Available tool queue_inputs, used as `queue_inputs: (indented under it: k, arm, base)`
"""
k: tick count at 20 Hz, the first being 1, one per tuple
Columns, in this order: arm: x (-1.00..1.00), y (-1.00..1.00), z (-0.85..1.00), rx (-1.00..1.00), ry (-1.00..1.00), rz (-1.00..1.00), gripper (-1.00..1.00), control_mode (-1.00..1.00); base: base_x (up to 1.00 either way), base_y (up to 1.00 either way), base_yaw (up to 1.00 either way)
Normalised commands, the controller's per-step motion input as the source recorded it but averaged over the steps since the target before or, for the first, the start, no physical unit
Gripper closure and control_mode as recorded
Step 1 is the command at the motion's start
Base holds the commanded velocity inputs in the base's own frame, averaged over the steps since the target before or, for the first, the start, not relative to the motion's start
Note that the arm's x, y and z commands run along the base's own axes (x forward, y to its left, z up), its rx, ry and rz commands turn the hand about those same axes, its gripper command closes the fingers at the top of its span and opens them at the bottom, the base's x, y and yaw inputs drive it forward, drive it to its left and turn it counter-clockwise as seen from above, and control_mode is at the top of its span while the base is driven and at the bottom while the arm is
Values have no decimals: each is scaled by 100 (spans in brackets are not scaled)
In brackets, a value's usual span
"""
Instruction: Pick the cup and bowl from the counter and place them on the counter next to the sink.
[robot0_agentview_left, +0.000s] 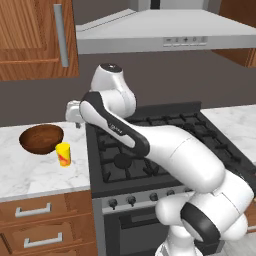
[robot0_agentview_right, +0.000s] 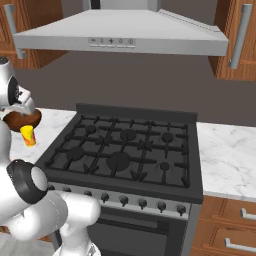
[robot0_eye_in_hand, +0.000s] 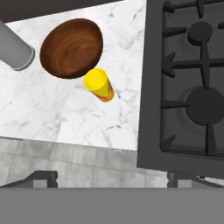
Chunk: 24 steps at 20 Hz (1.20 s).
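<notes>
The dark reddish-brown bowl (robot0_agentview_left: 41, 138) (robot0_agentview_right: 22, 120) (robot0_eye_in_hand: 71, 48) stands on the white marble counter (robot0_agentview_left: 30, 175) (robot0_eye_in_hand: 43, 113) left of the stove. The small yellow cup (robot0_agentview_left: 63, 154) (robot0_agentview_right: 28, 135) (robot0_eye_in_hand: 99, 85) with its red-orange mark stands upright just in front of the bowl, almost touching it. My gripper (robot0_eye_in_hand: 113, 177) hangs well above them, looking down, open with nothing between its fingertips (robot0_eye_in_hand: 41, 177). My hand (robot0_agentview_left: 73, 113) is partly hidden behind my own arm. The sink is out of view.
The black gas stove (robot0_agentview_left: 150, 150) (robot0_agentview_right: 125, 145) (robot0_eye_in_hand: 188, 87) borders the counter on the right. A range hood (robot0_agentview_right: 120, 32) and wooden wall cabinets (robot0_agentview_left: 30, 35) hang above. A grey cabinet handle (robot0_eye_in_hand: 15, 50) crosses the hand view's upper left. More counter (robot0_agentview_right: 230, 150) lies right of the stove.
</notes>
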Motion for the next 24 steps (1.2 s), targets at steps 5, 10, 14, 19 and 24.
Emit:
queue_inputs:
  k: [5,10,14,19,24]
  arm:
    - [44,36,0,-3,0,0,-100,-100]
    - [39,12,-2,-3,0,0,-100,-100]
    - [23,0,-10,-5,0,0,-100,-100]
    - [12,0,-14,-5,0,0,-100,-100]
    - [8,0,-31,-1,0,0,-100,-100]
  base:
    - [0,0,0]
    - [0,0,0]
    - [0,0,0]
    - [0,0,0]
    - [0,0,0]
